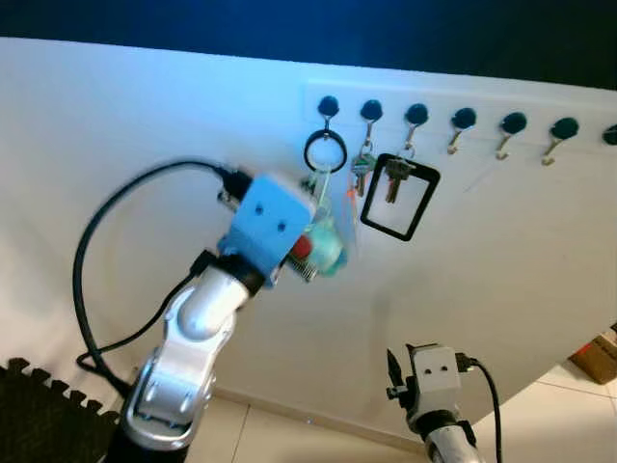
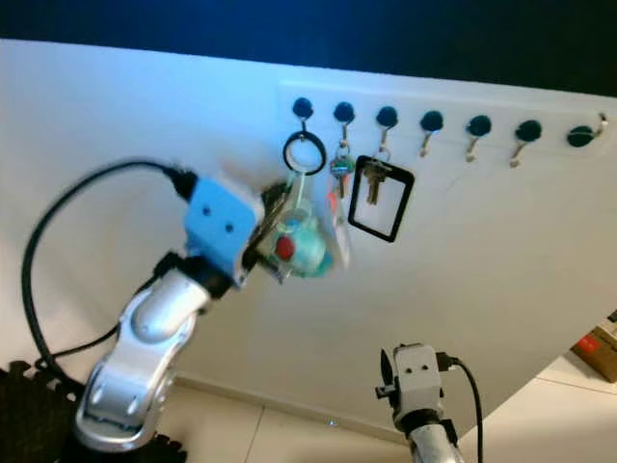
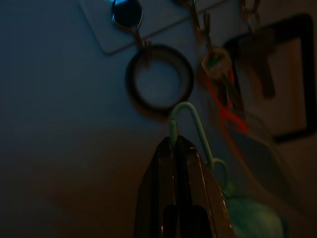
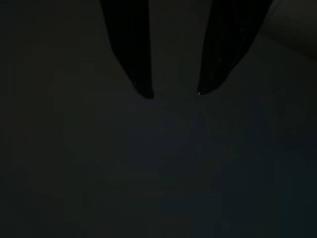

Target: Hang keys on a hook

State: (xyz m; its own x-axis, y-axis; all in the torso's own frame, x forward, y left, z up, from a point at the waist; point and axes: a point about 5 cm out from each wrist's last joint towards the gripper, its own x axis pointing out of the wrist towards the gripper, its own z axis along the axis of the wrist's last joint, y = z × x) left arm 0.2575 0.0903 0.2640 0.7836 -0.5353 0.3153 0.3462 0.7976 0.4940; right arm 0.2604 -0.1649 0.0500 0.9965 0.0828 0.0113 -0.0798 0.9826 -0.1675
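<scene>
Keys held up just under the first hook

Keys (image 1: 323,241) on a mint-green carabiner (image 3: 190,126), with a teal fob and a red spot, sit in the left gripper (image 3: 177,144). Its two black fingers are pressed together on the lower end of the carabiner's loop. The loop's rounded top touches or overlaps the bottom edge of a dark ring (image 3: 159,78); whether it passes through the ring cannot be told. That ring hangs from the leftmost hook (image 1: 328,108) of a white hook rail (image 1: 482,104) on the white wall (image 1: 116,116).

The left arm reaches up and toward the wall, its blue wrist block just left of the keys, with a black cable (image 1: 92,251) looping off to the left.

On the second hook hangs a small key bunch (image 1: 362,166) with an orange strap. On the third hangs a key with a black rectangular frame (image 1: 399,197). The hooks further right are bare.

The right gripper (image 4: 173,93) hangs low, well apart from the rail. In the very dark right wrist view its two fingers stand spread with a clear gap between the tips.
</scene>
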